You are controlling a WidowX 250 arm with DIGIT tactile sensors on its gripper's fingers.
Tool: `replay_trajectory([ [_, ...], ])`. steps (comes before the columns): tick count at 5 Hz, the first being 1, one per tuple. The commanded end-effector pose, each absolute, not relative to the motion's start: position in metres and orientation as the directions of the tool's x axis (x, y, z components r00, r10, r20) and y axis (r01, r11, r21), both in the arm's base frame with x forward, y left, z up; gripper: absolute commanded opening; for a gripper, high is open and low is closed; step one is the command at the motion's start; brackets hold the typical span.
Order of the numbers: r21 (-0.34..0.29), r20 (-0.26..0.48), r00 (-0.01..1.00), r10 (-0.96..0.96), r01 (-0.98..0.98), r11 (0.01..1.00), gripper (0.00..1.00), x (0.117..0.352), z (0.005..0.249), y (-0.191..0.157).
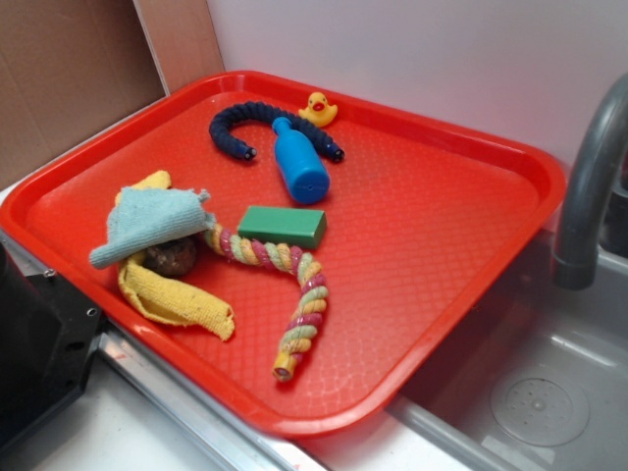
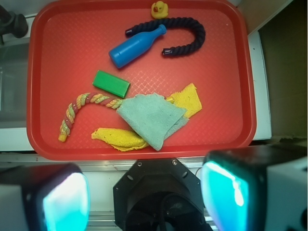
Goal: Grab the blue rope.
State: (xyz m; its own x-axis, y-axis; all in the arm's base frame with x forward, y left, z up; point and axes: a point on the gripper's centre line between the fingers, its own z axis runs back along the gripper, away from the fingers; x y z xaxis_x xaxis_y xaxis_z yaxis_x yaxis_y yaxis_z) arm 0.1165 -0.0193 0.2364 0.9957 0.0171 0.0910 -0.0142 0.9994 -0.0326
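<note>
The gripper (image 2: 144,197) hangs at the near edge of the tray (image 2: 38,96) with its two fingers (image 2: 65,199) spread wide and nothing between them, so the step in hand looks like the approach.

Just inside the tray's near rim lies a teal cloth (image 2: 151,118) on a yellow cloth (image 2: 120,138), with the striped rope (image 2: 79,108) running out from under them. That rope is not the target. Past it sits a green block (image 2: 111,83), then the blue bottle (image 2: 135,45).

The blue rope (image 2: 190,36) lies at the tray's far side, bent in an arch. The bottle's neck lies across one end of it, and a yellow duck (image 2: 159,9) sits just beyond.

A good grasp would likely take the free limb of the arch, the one away from the bottle, with the fingers set across the strand, not along it. Coming down there should avoid nudging the bottle or the duck.
</note>
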Motion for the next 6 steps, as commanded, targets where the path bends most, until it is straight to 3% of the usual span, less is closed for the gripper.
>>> replay_trajectory([
  [1, -0.033, 0.091, 0.996, 0.017, -0.014, 0.999, 1.0, 0.116, 0.236, -0.019],
  [2, 0.006, 0.1, 0.962, 0.254, -0.256, 0.967, 1.0, 0.12, 0.198, 0.031],
  [3, -0.1, 0.183, 0.906, 0.381, -0.368, 0.924, 1.0, 0.149, 0.183, 0.047],
  [4, -0.046, 0.231, 0.848, 0.477, -0.48, 0.876, 1.0, 0.195, 0.154, 0.067],
  [5, -0.041, 0.209, 0.848, 0.487, -0.49, 0.871, 1.0, 0.236, 0.124, 0.083],
  [6, -0.036, 0.211, 0.793, 0.572, -0.579, 0.815, 1.0, 0.262, 0.101, 0.095],
])
